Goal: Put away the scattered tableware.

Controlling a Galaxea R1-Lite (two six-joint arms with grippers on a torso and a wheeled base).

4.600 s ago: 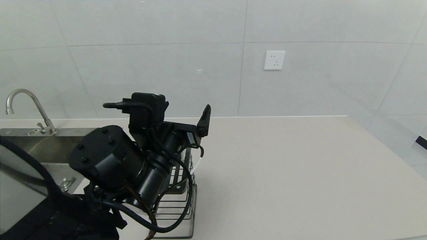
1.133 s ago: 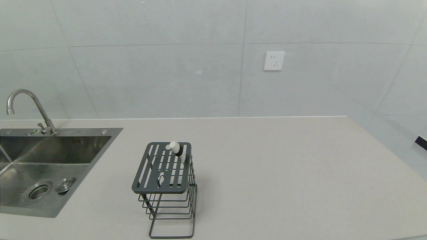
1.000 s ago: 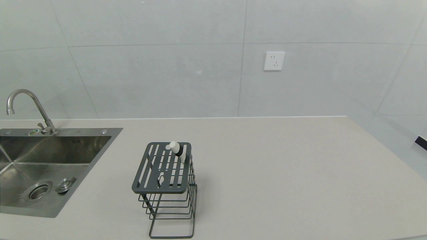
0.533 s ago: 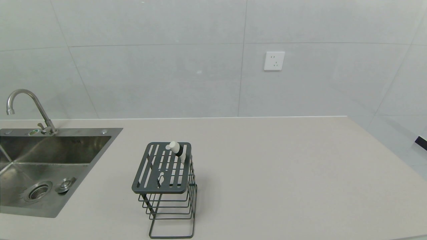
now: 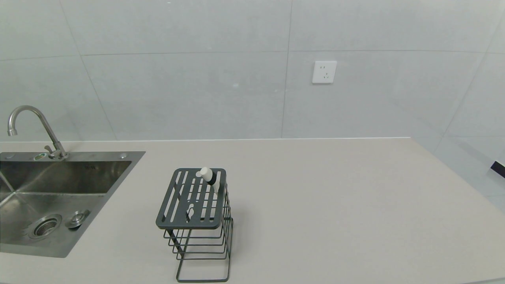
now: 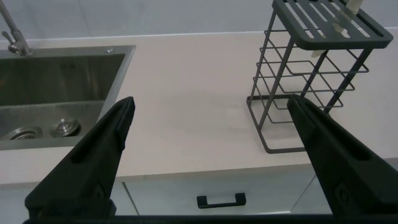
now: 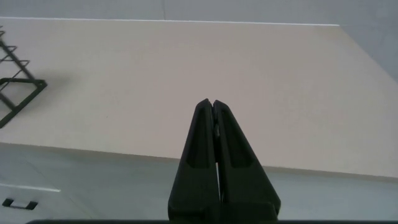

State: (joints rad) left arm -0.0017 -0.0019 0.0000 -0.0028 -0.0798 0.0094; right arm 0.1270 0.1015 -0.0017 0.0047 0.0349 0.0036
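A wire rack (image 5: 191,199) is stood on the counter (image 5: 335,205), just right of the sink (image 5: 23,242). One white utensil (image 5: 208,176) with a black band is held upright in a slot at the far right corner of the rack's slotted top, its handle end raised above the plate. In the sink basin a drain (image 5: 45,227) and a loose stopper (image 5: 77,218) are seen beside each other.

The left gripper (image 6: 208,143) is held before the counter's front edge, between sink and rack, its fingers spread wide and nothing grasped. The right gripper (image 7: 213,124) is held before the counter edge, right of the rack, its fingers pressed together with nothing between them.
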